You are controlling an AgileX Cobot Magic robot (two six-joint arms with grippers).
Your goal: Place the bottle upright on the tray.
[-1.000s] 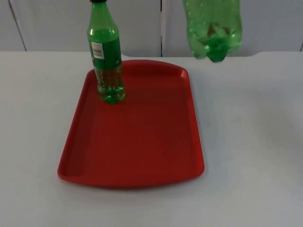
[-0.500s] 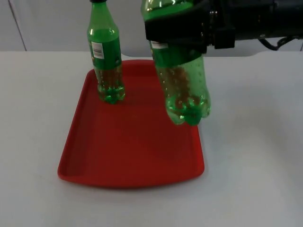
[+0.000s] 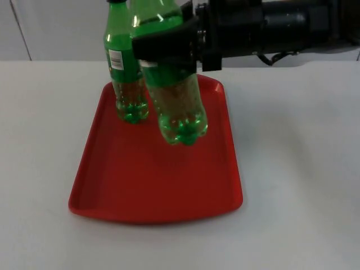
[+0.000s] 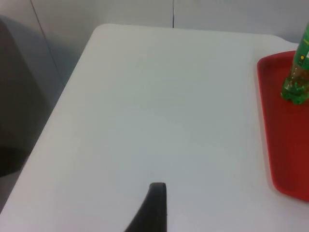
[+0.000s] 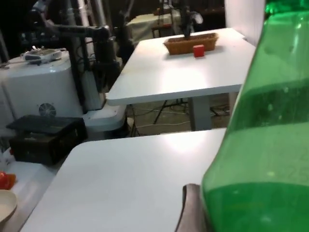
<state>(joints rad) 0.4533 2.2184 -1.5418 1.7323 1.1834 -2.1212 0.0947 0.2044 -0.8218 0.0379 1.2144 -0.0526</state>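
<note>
**Right tool carries a green bottle above the red tray**

The right tool [image 3: 166, 50] reaches in over the far half of the tray, clenched around the upper body of a green bottle [image 3: 174, 101]. The bottle hangs roughly upright, tilted a little, its base in the air above the tray's middle and not touching it. In the right wrist view the bottle [image 5: 260, 145] sits close against the dark fingertip [image 5: 190, 208].

Just beside it, toward the far left corner of the red tray [image 3: 152, 185], a second green bottle [image 3: 126, 79] stands upright. The tray rests on the white desk [image 3: 298, 169]. The left tool [image 4: 153, 208] waits apart over bare desk, left of the tray; whether it is open cannot be told.

The step in hand looks like the carry-and-lower stage. The next move likely calls for straightening the bottle, lowering it until its base meets the tray floor, clear of the standing bottle, then letting go.
</note>
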